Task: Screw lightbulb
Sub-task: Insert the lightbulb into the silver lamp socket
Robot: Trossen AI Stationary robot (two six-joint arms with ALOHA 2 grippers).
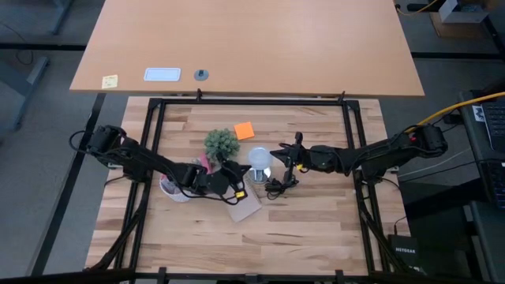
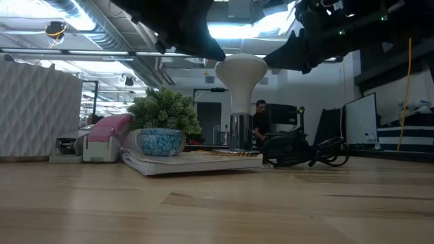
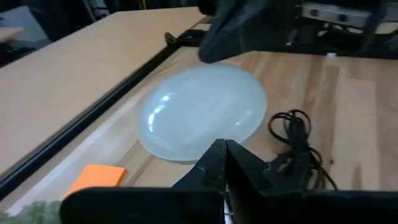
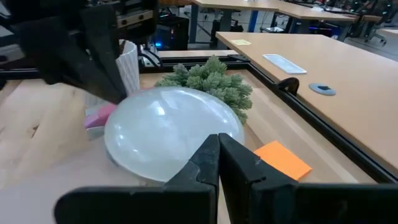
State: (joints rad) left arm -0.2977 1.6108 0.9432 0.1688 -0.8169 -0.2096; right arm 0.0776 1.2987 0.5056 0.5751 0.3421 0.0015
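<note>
The lightbulb, a frosted white globe on a grey neck, stands upright. Its base is in a shiny silver socket that rests on the table beside a flat notebook. My left gripper is shut and comes at the globe from the table's left. My right gripper is also shut and comes at the globe from the right. In the high view the lightbulb stands between the left gripper and the right gripper. My left gripper's shut fingertips point nearly level at the globe's upper left side; I cannot tell whether they touch it. My right gripper's shut fingertips point at the globe's upper right side from the table's right; whether they touch it cannot be told either.
A small green plant in a blue pot and a pink object stand left of the bulb. The socket's black cord lies coiled on the right. An orange note lies behind the bulb. A black frame borders the work area.
</note>
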